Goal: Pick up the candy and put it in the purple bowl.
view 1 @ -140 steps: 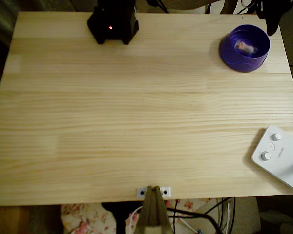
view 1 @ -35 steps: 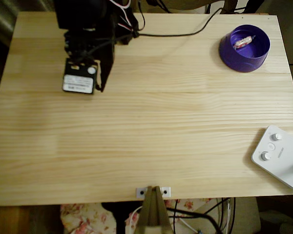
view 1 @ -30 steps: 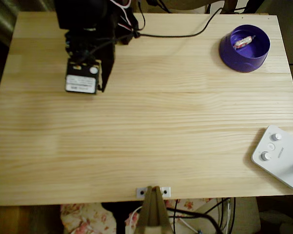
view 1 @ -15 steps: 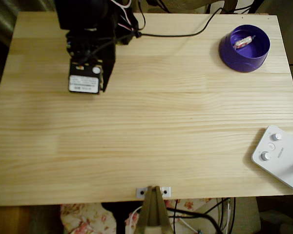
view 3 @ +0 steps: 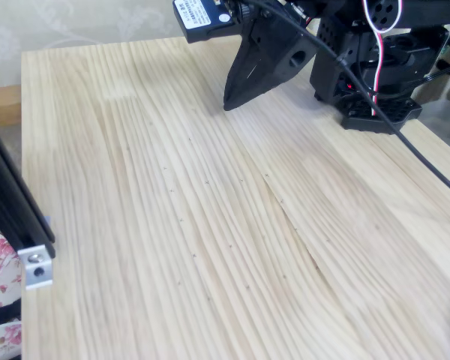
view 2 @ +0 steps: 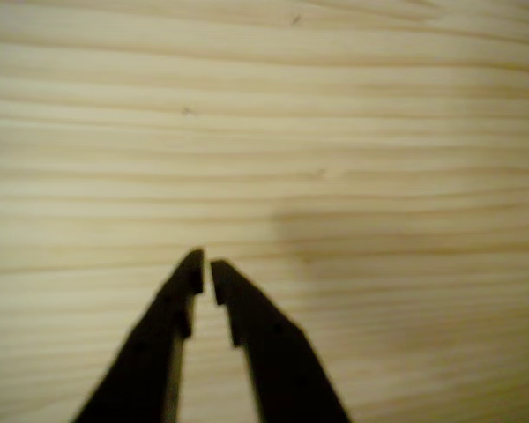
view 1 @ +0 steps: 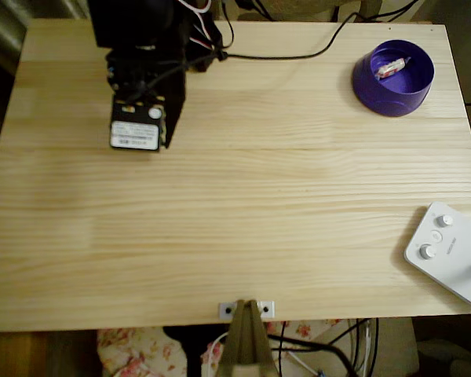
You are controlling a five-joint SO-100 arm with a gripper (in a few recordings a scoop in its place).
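Overhead, the pale wooden tabletop [view 1: 243,212] is carrying everything, its grain running across the picture. Along its far edge on the left, the black arm [view 1: 145,47] is folding down over the boards, with a white-labelled block riding on top of it. At the lower right corner a white device with round knobs [view 1: 449,251] is lying partly over the table's edge. Across from the arm, in the far right corner, the purple bowl [view 1: 374,86] is sitting well apart from it. Inside that bowl the candy [view 1: 392,67] is lying on the lighter floor. Seen from the wrist, the fingers [view 2: 204,271] are hanging just above bare wood, nearly closed with only a thin gap between the tips, and they are gripping nothing.
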